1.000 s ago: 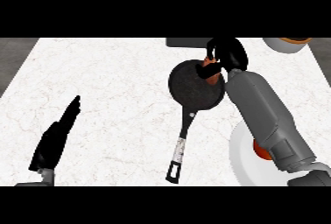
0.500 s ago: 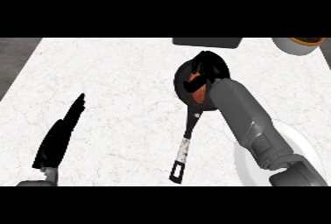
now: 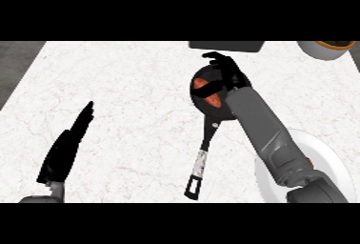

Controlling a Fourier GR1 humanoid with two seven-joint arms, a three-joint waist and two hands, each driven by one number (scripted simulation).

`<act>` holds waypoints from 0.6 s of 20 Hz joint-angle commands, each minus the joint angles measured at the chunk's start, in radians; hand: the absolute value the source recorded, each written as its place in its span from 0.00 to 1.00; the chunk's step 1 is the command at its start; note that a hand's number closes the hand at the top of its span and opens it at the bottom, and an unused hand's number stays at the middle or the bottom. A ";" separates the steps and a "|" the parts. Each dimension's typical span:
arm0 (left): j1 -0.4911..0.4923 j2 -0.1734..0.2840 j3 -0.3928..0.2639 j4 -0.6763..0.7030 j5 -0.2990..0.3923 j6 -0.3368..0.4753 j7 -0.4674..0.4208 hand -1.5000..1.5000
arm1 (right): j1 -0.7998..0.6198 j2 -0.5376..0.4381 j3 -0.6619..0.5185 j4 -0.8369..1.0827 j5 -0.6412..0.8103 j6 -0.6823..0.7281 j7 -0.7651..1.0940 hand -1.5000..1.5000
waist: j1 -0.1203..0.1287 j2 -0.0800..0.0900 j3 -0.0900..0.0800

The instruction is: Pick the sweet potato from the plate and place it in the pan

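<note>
Orange sweet potato (image 3: 205,91), one pan (image 3: 209,102)

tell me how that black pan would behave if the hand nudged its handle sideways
The pan would likely swing around its round body, since the long thin handle gives leverage. It looks rigid, so it should move as one piece. The sweet potato inside might roll a little. The right hand hovers over it.

A white marble worktop (image 3: 134,95) with faint reddish veins fills the view under even light. Left of the worktop runs a dark grey strip (image 3: 14,62).
</note>
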 commanded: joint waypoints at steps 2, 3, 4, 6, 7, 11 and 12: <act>0.004 0.011 0.014 -0.001 -0.007 0.005 -0.001 0.50 | 0.011 0.012 -0.105 -0.038 -0.086 -0.145 -0.124 0.00 | -0.005 0.000 0.000; -0.008 -0.012 0.005 0.012 -0.007 0.014 -0.007 0.50 | 0.006 -0.005 -0.122 -0.032 -0.097 -0.153 -0.133 0.00 | -0.003 0.005 0.000; 0.029 -0.006 -0.006 -0.003 -0.002 -0.003 -0.021 0.50 | -0.005 -0.026 -0.152 -0.039 -0.123 -0.165 -0.128 0.00 | -0.001 0.000 0.000; -0.009 -0.006 0.007 0.005 -0.014 0.015 0.001 0.50 | 0.002 -0.036 -0.190 -0.040 -0.151 -0.203 -0.154 0.00 | -0.015 -0.002 0.000; 0.037 0.009 0.014 0.006 0.000 -0.005 -0.038 0.50 | 0.010 -0.066 -0.217 -0.048 -0.175 -0.199 -0.172 0.00 | -0.011 -0.004 -0.001; 0.019 -0.027 -0.008 -0.025 -0.022 0.029 0.016 0.50 | 0.037 -0.123 -0.287 -0.032 -0.227 -0.238 -0.201 0.00 | -0.026 -0.009 0.000; 0.029 0.015 0.039 0.008 0.006 -0.002 -0.010 0.50 | 0.056 -0.161 -0.298 -0.027 -0.240 -0.185 -0.232 0.00 | -0.029 -0.009 -0.001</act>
